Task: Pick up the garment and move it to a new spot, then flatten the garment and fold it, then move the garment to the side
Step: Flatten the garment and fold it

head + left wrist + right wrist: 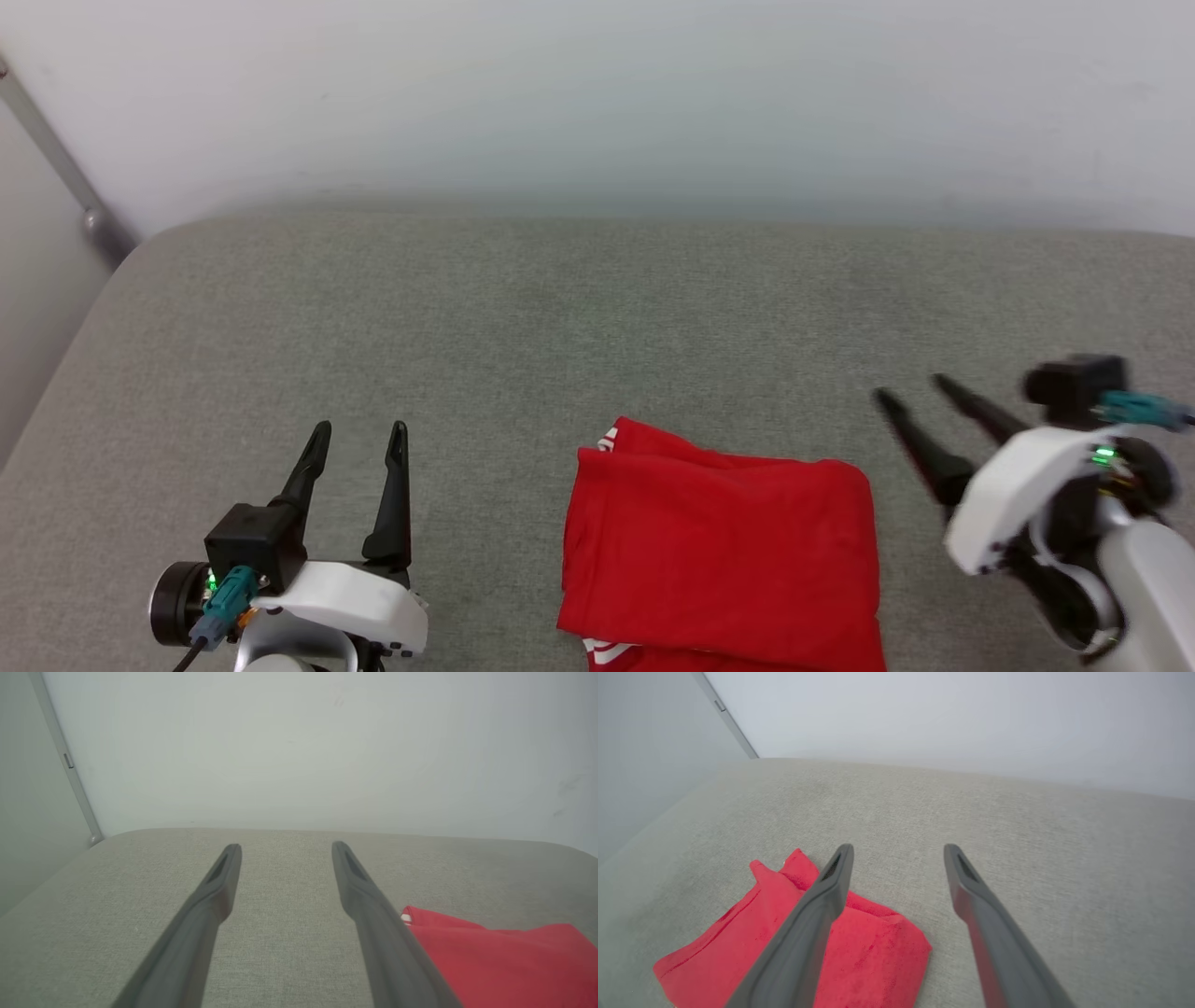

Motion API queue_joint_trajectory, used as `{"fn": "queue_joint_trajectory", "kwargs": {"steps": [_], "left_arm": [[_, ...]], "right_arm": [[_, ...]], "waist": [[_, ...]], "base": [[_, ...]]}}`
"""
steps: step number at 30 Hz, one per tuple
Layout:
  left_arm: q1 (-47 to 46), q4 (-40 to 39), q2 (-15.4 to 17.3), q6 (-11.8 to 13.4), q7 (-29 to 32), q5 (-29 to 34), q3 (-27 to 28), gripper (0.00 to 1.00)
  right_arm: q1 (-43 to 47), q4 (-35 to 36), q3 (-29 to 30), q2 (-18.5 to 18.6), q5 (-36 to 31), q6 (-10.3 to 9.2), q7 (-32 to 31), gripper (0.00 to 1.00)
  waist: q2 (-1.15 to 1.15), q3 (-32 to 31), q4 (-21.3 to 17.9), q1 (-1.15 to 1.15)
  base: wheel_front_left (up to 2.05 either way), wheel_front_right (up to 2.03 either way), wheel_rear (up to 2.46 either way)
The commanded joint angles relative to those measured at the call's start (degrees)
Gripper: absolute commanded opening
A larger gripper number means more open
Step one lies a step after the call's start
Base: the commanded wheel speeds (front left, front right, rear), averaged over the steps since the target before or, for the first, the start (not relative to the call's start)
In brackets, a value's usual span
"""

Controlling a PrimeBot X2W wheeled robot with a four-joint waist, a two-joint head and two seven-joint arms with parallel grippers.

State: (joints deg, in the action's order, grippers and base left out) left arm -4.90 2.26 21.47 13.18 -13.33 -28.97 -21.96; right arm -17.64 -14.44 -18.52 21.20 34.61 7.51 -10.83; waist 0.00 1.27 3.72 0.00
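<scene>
Holding: nothing. The left hand and the right hand both stand with fingers spread and nothing between them.
Garment place: the garment lies on the grey fabric surface at the near edge, a little right of the middle. It sits between the two hands, and the left hand is clear of it.
Left hand place: near left, well apart from the garment, fingers pointing to the far side. It is probably parked there to keep out of the way.
Right hand place: just right of the garment's far right corner, fingers angled far-left, blurred in the head view. The right wrist view shows one finger crossing over the cloth; whether it touches cannot be told.
Garment look: red and folded into a compact, roughly square packet of several layers. Slivers of white show at the far left corner and the near edge. No lettering or number shows. Soft creases run down the left side.
Why so: a tidy packet and empty hands suggest the folding is done. Whether the move to the side remains cannot be told.
</scene>
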Motion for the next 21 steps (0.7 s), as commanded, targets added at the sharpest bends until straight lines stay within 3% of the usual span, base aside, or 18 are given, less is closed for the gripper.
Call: {"fn": "queue_joint_trajectory", "kwargs": {"steps": [1, 9, 21], "left_arm": [[0.6, 0.1, 0.1, 0.2, -0.3, -0.1, 0.1, 1.00], [2.2, 0.3, 0.9, 0.8, -0.6, -0.8, 1.2, 1.00], [4.7, 1.4, 2.3, 1.2, -0.6, -0.9, 1.3, 1.00]], "right_arm": [[1.3, 0.5, 1.5, 0.3, -0.8, -0.05, 0.8, 1.00], [12.3, 7.8, 19.9, -3.0, -12.5, -0.04, 9.1, 1.00], [24.5, 18.8, 24.2, -9.4, -16.6, -0.04, 11.9, 1.00]], "waist": [[0.00, -0.3, -0.4, 0.00], [0.00, -1.8, -2.2, 0.00], [0.00, -3.2, -3.9, 0.00]], "base": [[0.00, 0.00, 0.00], [0.00, 0.00, 0.00], [0.00, 0.00, 0.00]]}}
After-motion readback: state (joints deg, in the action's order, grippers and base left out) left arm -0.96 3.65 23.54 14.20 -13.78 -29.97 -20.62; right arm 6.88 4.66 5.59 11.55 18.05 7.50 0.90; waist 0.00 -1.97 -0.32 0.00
